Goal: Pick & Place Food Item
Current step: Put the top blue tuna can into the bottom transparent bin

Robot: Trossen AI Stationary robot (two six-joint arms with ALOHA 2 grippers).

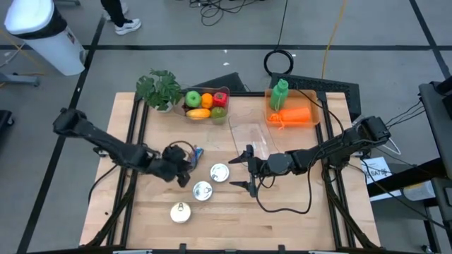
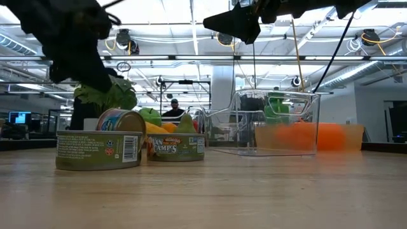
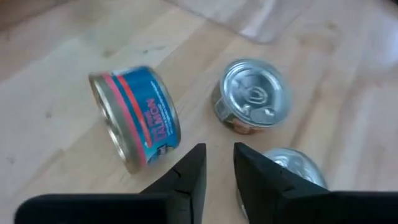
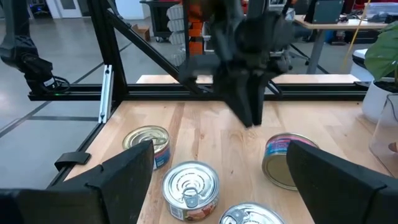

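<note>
A blue-labelled salmon can (image 3: 134, 118) lies tipped on its side on the wooden table (image 1: 282, 212), resting on its curved wall. Three other cans stand upright near it: one (image 1: 219, 172) with a ring-pull lid, one (image 1: 203, 190) beside it and one (image 1: 181, 212) nearer the front edge. My left gripper (image 3: 217, 158) hovers just above and beside the blue can (image 1: 197, 152), slanting down, its fingers a narrow gap apart with nothing between them. My right gripper (image 1: 244, 171) hangs level over the table's middle, wide open and holding nothing.
A clear plastic container (image 1: 251, 137) stands behind the cans. At the far edge are a tray of fruit (image 1: 206, 104), a potted plant (image 1: 161, 88) and an orange bin with a green bottle (image 1: 289, 109). The table's front part is bare wood.
</note>
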